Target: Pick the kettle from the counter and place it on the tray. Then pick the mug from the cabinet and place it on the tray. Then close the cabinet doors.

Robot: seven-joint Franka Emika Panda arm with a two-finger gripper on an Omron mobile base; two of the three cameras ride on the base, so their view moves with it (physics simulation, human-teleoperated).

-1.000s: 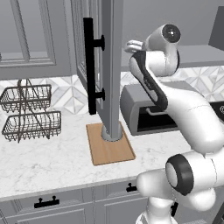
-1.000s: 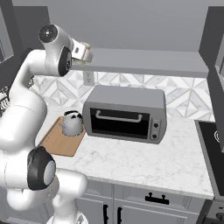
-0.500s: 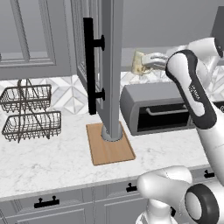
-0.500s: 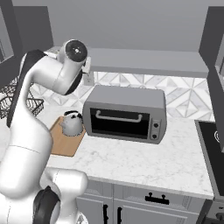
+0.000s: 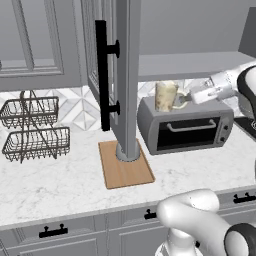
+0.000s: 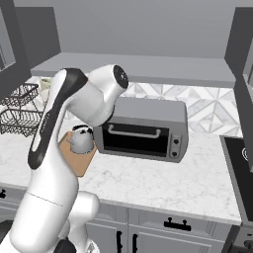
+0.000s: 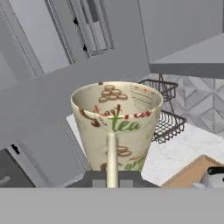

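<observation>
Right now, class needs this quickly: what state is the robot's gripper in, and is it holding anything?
Gripper: shut on the mug, gripping its handle, held in the air above the toaster oven.

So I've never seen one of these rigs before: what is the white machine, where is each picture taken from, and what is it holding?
This is a rendered kitchen. The white machine is a robot arm on a driving base. Two pictures come from cameras on the base, behind the arm to its left and right; the third looks along the gripper. On the counter stand wire baskets, a toaster oven and a wooden tray carrying the kettle. An open cabinet door hangs above the tray. The gripper is shut on the handle of the mug, held in the air above the toaster oven.
</observation>
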